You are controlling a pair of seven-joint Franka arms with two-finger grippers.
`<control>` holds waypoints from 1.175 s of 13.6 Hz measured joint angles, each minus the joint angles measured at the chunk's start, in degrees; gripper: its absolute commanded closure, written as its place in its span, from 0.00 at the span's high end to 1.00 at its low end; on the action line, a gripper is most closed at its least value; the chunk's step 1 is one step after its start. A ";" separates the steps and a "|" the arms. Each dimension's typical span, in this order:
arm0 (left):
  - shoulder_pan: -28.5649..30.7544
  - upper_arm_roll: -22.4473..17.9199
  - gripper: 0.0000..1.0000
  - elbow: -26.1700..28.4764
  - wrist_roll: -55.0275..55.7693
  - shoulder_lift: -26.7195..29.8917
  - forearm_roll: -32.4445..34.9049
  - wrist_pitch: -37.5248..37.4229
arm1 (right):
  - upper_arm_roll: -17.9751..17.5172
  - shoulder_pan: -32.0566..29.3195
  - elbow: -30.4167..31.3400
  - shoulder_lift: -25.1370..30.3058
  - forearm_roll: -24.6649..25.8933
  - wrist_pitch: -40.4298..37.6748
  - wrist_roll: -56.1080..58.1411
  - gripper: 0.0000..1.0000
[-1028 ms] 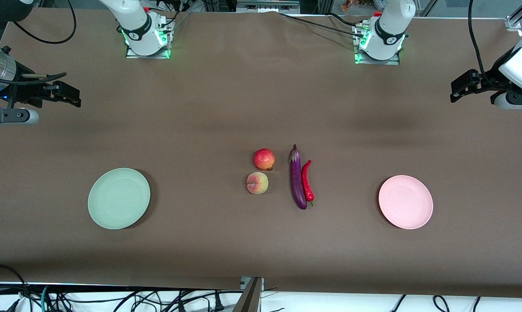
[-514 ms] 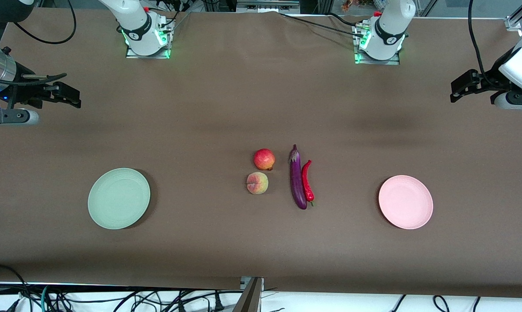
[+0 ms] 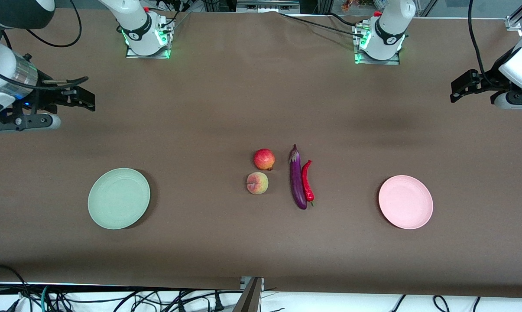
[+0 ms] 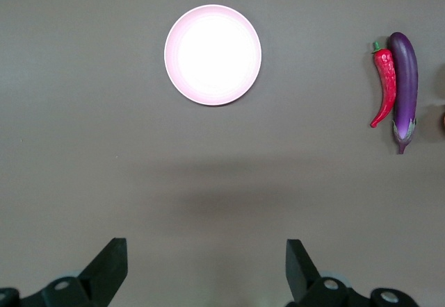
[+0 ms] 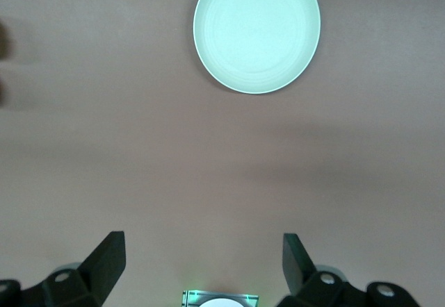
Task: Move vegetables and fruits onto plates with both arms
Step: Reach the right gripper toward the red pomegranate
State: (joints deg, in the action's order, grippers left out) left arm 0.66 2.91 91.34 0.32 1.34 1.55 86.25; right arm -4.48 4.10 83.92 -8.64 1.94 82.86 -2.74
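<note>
A brown cloth (image 3: 226,99) covers the long table, running flat and unbroken from end to end. The two arm bases stand bolted along its top edge with green lights glowing at their feet. A tangle of black cables (image 3: 113,299) lies along the white strip below the table's front edge.

At the right arm's end of the table, the right gripper (image 3: 85,100) hangs in the air over bare cloth, its fingers (image 5: 104,258) spread wide apart and holding nothing. Below it, nearer the front camera, sits the pale green plate (image 3: 118,198), round and matte, with faint rings on its face.

In the middle of the table the produce lies in a tight group. The round red fruit (image 3: 264,159) with a small crown tip sits just above the pink-yellow peach (image 3: 257,183), which shows a crease. Beside them lies the long, glossy purple eggplant (image 3: 297,178), its dark stem end pointing toward the bases. The shorter curved red chili (image 3: 307,180) lies touching or almost touching its side.

Toward the left arm's end rests the pale pink plate (image 3: 405,201), well apart from the chili. The left gripper (image 3: 459,89) hovers over bare cloth at that end, fingers (image 4: 108,265) spread and empty.
</note>
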 measured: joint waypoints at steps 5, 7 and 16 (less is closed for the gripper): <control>0.00 0.02 1.00 -0.02 0.00 0.00 0.00 0.00 | 0.00 0.68 0.01 -3.40 -0.09 0.44 0.04 1.00; 0.00 0.03 1.00 -0.02 0.00 0.00 0.00 0.00 | -0.02 0.85 0.04 -4.50 -1.03 0.58 0.04 1.00; -0.02 0.16 1.00 -0.11 0.00 0.00 0.00 0.00 | -0.38 13.26 0.14 -13.33 -5.66 14.59 -21.78 1.00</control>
State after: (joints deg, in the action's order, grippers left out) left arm 0.63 3.07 91.23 0.32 1.34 1.55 86.25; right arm -4.86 17.36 84.06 -21.97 -3.71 97.45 -24.52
